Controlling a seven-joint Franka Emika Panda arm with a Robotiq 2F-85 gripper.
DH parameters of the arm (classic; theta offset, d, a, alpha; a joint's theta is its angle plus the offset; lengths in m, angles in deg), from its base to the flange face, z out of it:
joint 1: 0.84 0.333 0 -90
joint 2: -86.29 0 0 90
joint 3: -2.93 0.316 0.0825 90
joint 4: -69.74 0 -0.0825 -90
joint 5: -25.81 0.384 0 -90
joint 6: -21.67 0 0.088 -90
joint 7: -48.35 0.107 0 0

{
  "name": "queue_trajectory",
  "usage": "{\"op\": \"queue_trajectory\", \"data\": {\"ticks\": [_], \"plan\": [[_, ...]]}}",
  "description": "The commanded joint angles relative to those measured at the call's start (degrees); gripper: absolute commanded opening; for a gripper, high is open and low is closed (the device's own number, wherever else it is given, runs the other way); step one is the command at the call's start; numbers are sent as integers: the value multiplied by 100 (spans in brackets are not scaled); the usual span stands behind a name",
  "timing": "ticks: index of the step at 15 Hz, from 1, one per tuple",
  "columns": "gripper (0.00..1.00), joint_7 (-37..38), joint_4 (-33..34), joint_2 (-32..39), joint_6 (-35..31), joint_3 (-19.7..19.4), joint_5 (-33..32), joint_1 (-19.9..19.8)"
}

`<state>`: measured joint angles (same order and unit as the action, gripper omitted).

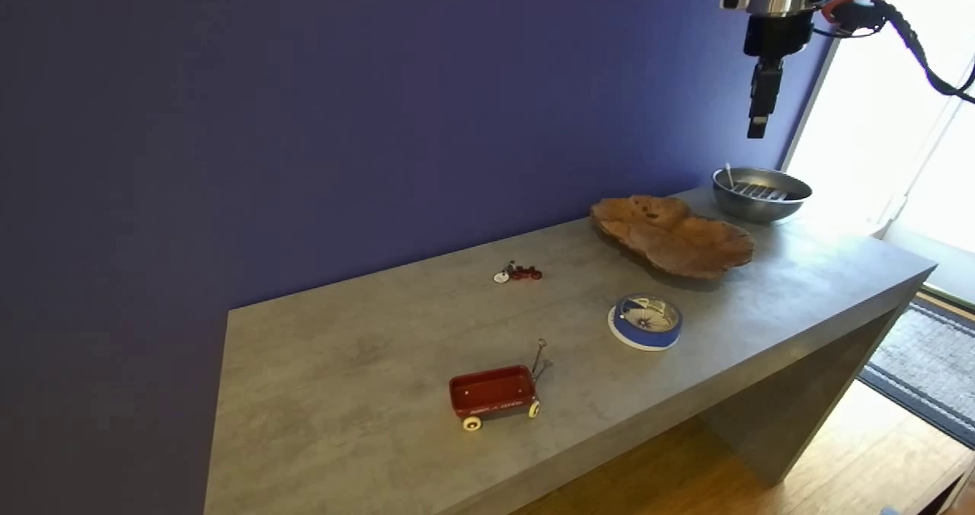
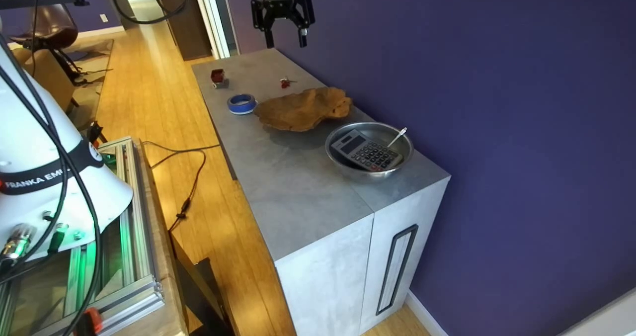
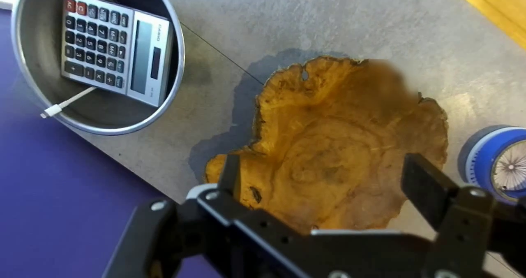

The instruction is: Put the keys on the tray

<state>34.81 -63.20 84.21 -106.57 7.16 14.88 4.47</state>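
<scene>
Keys (image 1: 525, 273) are lying on the desk (image 1: 343, 378) near the purple wall (image 1: 381, 119), tiny dark-red and pale bunch, well apart from the live-edge wooden tray (image 1: 670, 237). Our fingers (image 3: 427, 187) are hanging high above the desk, spread wide, gripping nothing; the wrist view is showing the tray, no keys. We're reading this as pre-approach, nothing done yet. To do it well, we should be traversing at height toward the keys, then centring them in the wrist view before descending. The bunch is sitting low, so we'd be bringing the tips almost onto the desk and closing slowly across the dark-red part; grabbing high would likely be missing it. The blue-and-white dish (image 1: 647, 339) is sitting just beside the tray, so we'd be routing clear of it and the wall. Finally we'd be clearing the tray's raised rim, then releasing low over the hollow.
</scene>
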Motion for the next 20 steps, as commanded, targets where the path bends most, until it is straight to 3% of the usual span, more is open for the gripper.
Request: {"op": "queue_trajectory", "data": {"ticks": [1,4,7,11,12,17,20], "plan": [[100,28,131,301,-284,36,515,24],[100,263,740,1188,-775,277,1135,214],[100,511,1429,2010,-1081,542,1018,447],[100,528,2518,3037,-584,782,678,915],[100,558,1872,2528,-962,733,835,760],[100,540,2417,3045,-748,788,767,931],[100,1512,2304,3235,-1839,633,849,1123]]}}
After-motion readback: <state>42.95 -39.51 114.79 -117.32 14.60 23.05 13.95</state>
